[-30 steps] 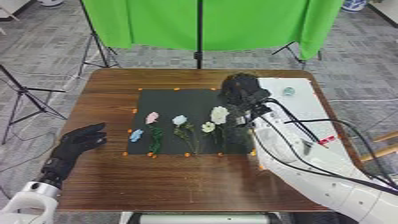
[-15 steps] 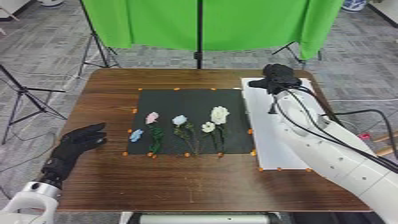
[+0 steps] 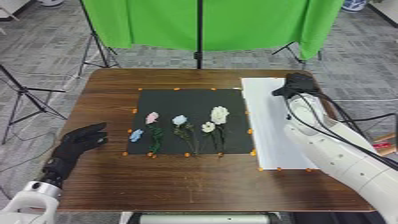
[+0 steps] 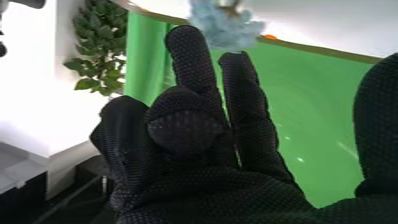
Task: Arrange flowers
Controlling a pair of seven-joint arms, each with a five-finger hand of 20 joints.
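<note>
The robot's right hand (image 3: 298, 82) hung at the far end of a long white panel (image 3: 271, 130) on the right side of the brown wooden surface (image 3: 178, 185). In the right wrist view its gloved fingers were loosely open, some nearly straight and others bent, with the thumb set well apart and nothing held between them. A ruffled light-blue bloom (image 4: 222, 25) sat right by the fingertips; whether they touched it could not be told. Left of the panel, a black mat (image 3: 178, 102) carried a loose row of flowers lying flat: a small blue flower (image 3: 136, 135) near the left edge, a pink flower (image 3: 152, 117) on a leafy green stem, a pale blue flower (image 3: 179, 120), and a cream flower (image 3: 208, 127) just beside a larger white flower (image 3: 219, 115). Orange markers (image 3: 251, 131) dotted the edges of the mat. The left hand (image 3: 84, 139) lay off to the left of the mat, palm empty, its fingers relaxed and slightly bent. A bright green backdrop (image 3: 204, 30) stood beyond the far edge.
</note>
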